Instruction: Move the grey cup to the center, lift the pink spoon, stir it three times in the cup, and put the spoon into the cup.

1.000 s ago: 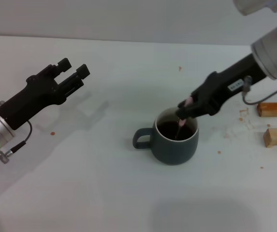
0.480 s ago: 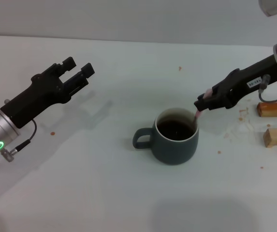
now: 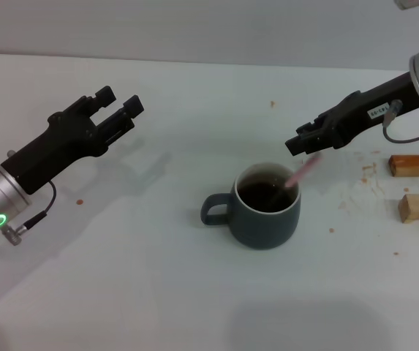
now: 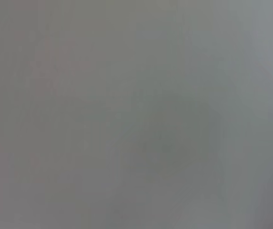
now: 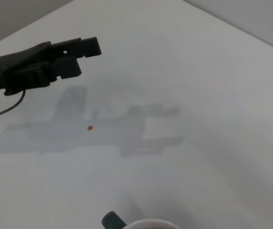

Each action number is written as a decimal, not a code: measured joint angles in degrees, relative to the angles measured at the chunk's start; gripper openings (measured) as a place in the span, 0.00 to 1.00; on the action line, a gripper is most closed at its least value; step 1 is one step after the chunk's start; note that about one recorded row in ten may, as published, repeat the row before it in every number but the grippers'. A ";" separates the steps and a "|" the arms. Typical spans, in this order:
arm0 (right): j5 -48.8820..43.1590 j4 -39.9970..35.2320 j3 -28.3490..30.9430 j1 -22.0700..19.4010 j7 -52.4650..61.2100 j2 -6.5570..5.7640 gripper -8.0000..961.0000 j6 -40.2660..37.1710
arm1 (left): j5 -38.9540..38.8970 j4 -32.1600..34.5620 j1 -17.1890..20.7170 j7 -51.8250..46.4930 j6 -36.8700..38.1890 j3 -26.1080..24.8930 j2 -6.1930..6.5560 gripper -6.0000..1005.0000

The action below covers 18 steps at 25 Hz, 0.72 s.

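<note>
Grey cup (image 3: 266, 207): mid-counter (image 3: 158, 278). Pink spoon (image 3: 295, 175): leaning inside cup, released. Right gripper (image 3: 297, 144): just above; finger gap unclear. Left gripper (image 3: 118, 106): fingers apart, idle. Risk: spoon tips out, splashing.

The bowl of the pink spoon (image 3: 297, 172) is hidden inside the grey cup (image 3: 266, 207), and its handle is blurred. In the right wrist view, only the cup's rim and handle top are shown.

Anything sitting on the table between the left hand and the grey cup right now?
No. In the head view the table between the left hand and the grey cup is bare, only shadow.
</note>
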 joint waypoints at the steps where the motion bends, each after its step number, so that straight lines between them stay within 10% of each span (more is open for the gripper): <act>1: 0.02 0.00 0.02 0.01 0.00 0.03 0.21 0.08 | 0.00 0.00 0.07 0.00 0.00 0.00 -0.01 0.69; 12: 0.61 -2.75 3.31 -2.03 -0.71 0.98 0.52 0.94 | 0.00 -0.01 0.53 -0.08 0.71 -0.02 0.09 0.69; 18: 23.35 -12.02 10.16 -13.55 -12.16 3.08 0.56 1.93 | 0.00 0.00 2.12 -0.43 4.62 -2.97 1.00 0.69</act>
